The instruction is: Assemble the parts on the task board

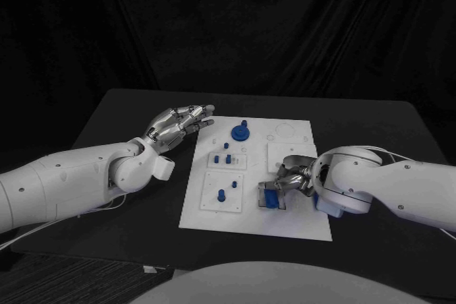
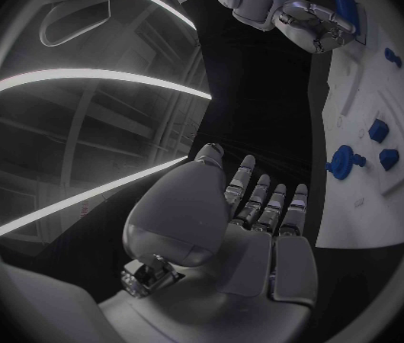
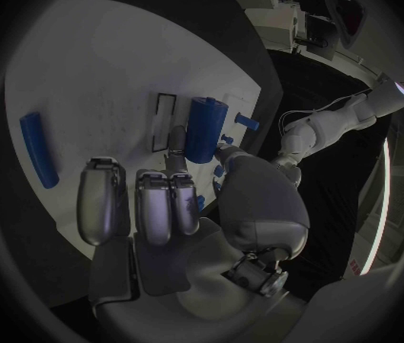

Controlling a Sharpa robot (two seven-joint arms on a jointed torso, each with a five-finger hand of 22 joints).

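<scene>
Left hand (image 1: 180, 124) hovers open, fingers spread, off the task board's (image 1: 294, 225) far-left corner. Right hand (image 1: 290, 181) pinches a blue cylindrical part (image 3: 204, 128) at the board's near-right slot. Part judged light, rigid, smooth; grip its sides mid-length.

1. A black table (image 1: 124, 113) takes up the middle of the head view, its top matte and dark, its far edge running straight across and its corners rounded.
2. Behind the table hangs a black curtain (image 1: 228, 33), falling in soft vertical folds across the whole back of the scene.
3. Beyond the near left corner of the table, a strip of dark ribbed floor (image 1: 66, 281) shows.
4. In the left wrist view, long bright light strips (image 2: 97, 76) curve across a dim ceiling, with faint frames or beams between them.
5. The room itself is dim; the strips are the brightest things in it.
</scene>
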